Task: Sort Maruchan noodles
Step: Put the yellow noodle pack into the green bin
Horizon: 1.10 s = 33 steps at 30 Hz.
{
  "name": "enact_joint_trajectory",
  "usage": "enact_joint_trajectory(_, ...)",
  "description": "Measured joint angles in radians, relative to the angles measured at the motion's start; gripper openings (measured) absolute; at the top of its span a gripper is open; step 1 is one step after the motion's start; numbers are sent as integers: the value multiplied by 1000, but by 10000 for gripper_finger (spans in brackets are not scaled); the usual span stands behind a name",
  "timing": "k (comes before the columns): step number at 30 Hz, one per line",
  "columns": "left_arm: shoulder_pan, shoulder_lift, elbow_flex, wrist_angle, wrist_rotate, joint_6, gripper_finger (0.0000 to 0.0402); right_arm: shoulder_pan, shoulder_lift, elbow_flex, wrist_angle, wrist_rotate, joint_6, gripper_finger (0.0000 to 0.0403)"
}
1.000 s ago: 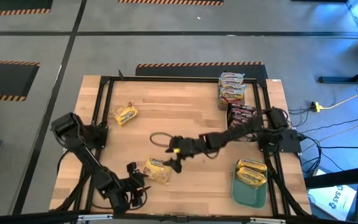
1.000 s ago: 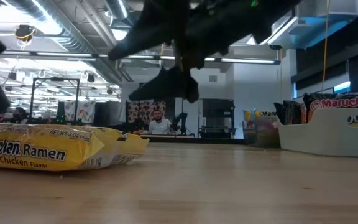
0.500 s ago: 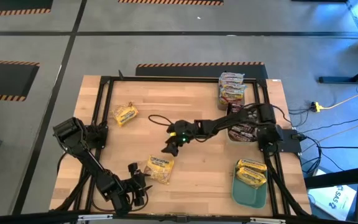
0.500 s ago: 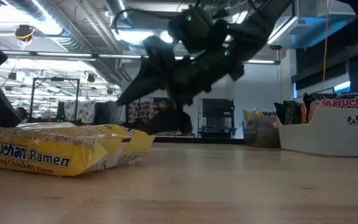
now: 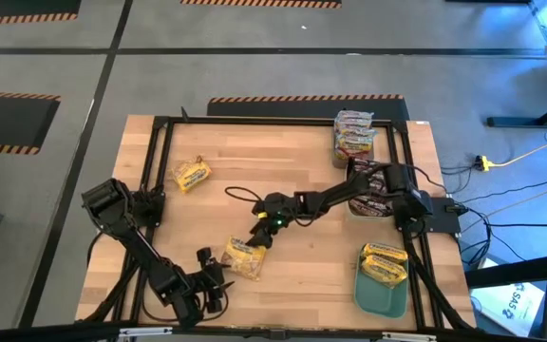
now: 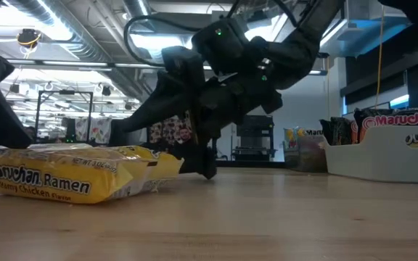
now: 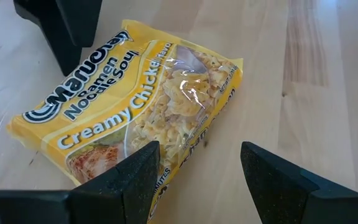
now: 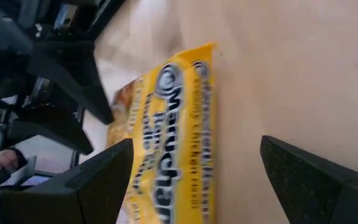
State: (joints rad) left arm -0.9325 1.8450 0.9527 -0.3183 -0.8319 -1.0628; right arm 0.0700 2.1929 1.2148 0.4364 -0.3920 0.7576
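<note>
One yellow Maruchan packet [image 5: 243, 256] lies flat on the table's near middle, and it also shows as the packet [image 7: 135, 106] in the left wrist view. My right gripper [image 5: 259, 237] is open and low over that packet's far-right end. My left gripper [image 5: 207, 267] is open, just near-left of the same packet. A second yellow packet [image 5: 192, 175] lies alone at far left. Silvery-pink packets [image 5: 353, 133] are stacked at the far right. Dark brown-red packets [image 5: 368, 185] stand in a clear tray. More yellow packets [image 5: 384, 264] rest in a teal bin. My right gripper has one fingertip [image 6: 207, 170] down at the table, beside the end of the yellow packet [image 6: 167, 164]. I cannot tell whether it touches the packet. My left gripper touches nothing.
A black frame [image 5: 160, 123] borders the wooden table. The clear tray [image 6: 383, 159] stands at the right side and the teal bin [image 5: 380, 294] at near right. Bare wood [image 5: 283, 161] spreads across the table's middle and far part. A person sits far off in the room [image 6: 186, 145].
My right gripper has come down from above to table height at the yellow packet's end, staying open. The packet has shifted slightly on the table.
</note>
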Motion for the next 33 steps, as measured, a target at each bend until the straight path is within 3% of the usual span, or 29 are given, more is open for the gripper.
enact_joint_trajectory(11,34,0,0,-2,-1,1,222,51,9,70,-112,-22,9,337)
enact_joint_trajectory(21,55,1,0,-2,-1,2,222,70,9,73,-111,-20,22,335)
enact_joint_trajectory(33,56,2,0,-2,-11,22,222,75,9,74,-96,39,28,262)
